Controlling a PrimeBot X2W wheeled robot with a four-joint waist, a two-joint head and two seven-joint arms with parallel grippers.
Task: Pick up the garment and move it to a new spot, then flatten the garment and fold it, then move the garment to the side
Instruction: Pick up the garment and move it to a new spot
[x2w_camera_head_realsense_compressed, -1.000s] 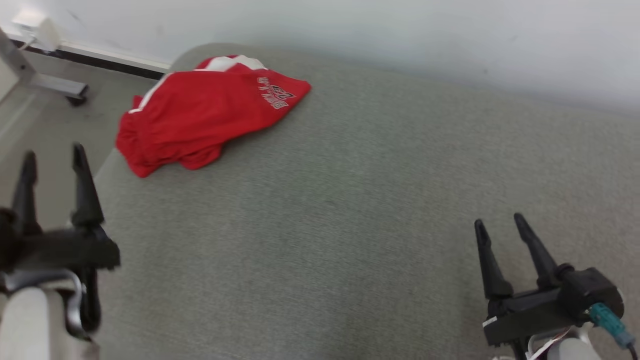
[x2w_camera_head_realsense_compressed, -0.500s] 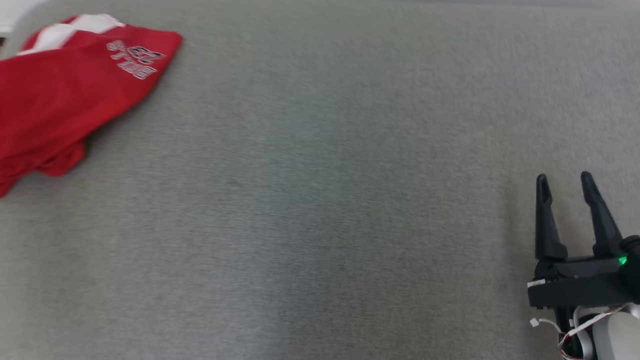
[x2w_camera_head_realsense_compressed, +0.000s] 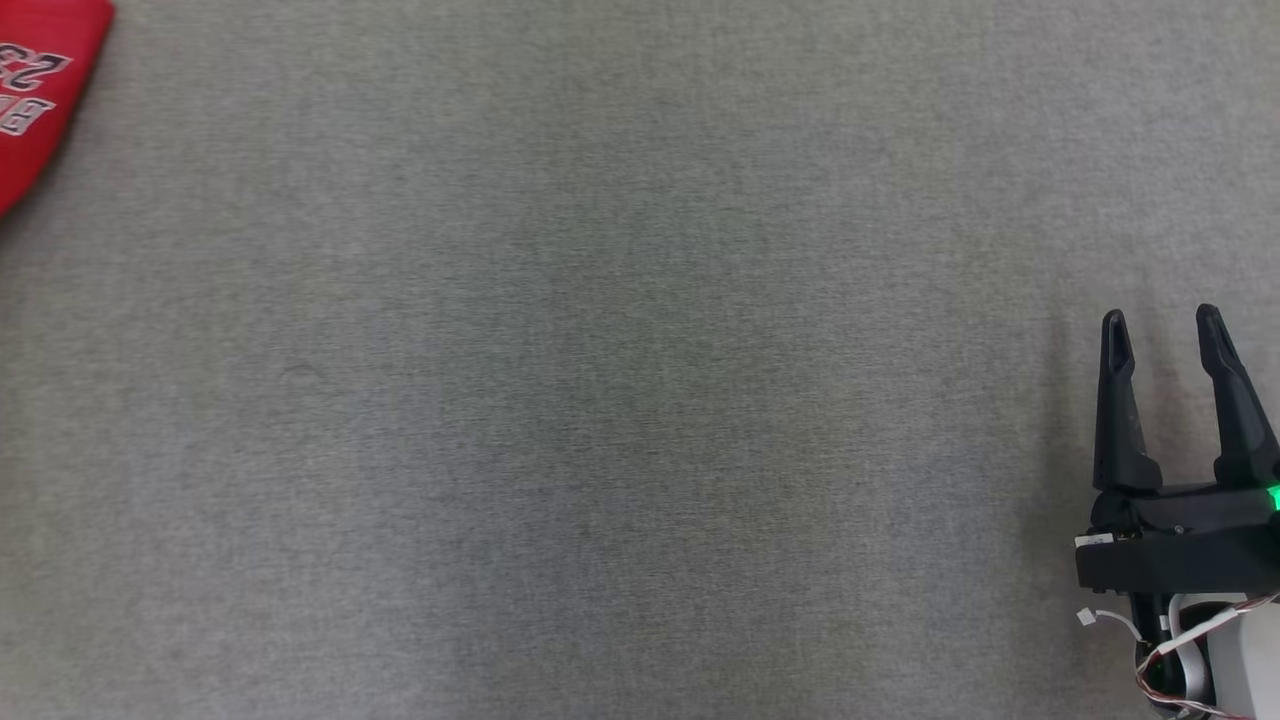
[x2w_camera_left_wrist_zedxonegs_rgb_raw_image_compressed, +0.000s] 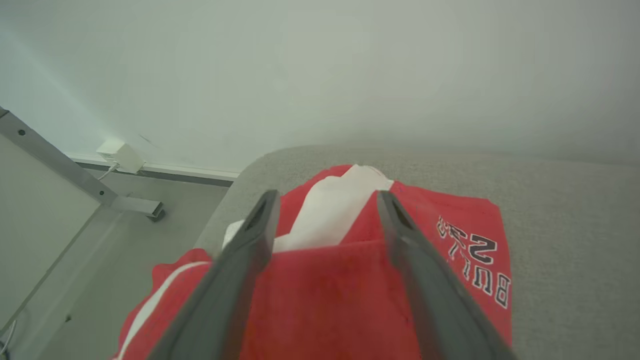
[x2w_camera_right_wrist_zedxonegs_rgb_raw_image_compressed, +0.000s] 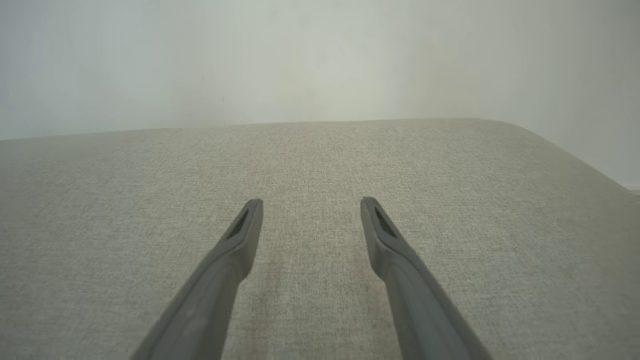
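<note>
**Left hand poised over the red garment, nothing gripped yet**

The left gripper (x2w_camera_left_wrist_zedxonegs_rgb_raw_image_compressed: 326, 197) has its two dark fingers spread wide and holds nothing. Directly beneath and between those fingers lies the red garment (x2w_camera_left_wrist_zedxonegs_rgb_raw_image_compressed: 325, 295), crumpled. Just past the fingertips its white panel (x2w_camera_left_wrist_zedxonegs_rgb_raw_image_compressed: 330, 215) shows, and off the right finger runs dark lettering (x2w_camera_left_wrist_zedxonegs_rgb_raw_image_compressed: 475, 260). Whether the fingers touch the cloth I cannot tell. Beyond the garment the grey cushioned surface (x2w_camera_left_wrist_zedxonegs_rgb_raw_image_compressed: 565, 210) rounds off at a corner, and past that are the floor (x2w_camera_left_wrist_zedxonegs_rgb_raw_image_compressed: 165, 240) and the pale wall (x2w_camera_left_wrist_zedxonegs_rgb_raw_image_compressed: 350, 75).

The right gripper (x2w_camera_head_realsense_compressed: 1160, 316) is likewise spread and empty. There is bare grey fabric under and ahead of it, and the garment lies well apart, off to its left and farther out.

By my reckoning this is the first step, with the pick-up not yet made. The next move calls for the left hand to sink into the cloth, close on a firm fold and lift it clear. The open stretch ahead of the right hand looks a likely new spot.
</note>
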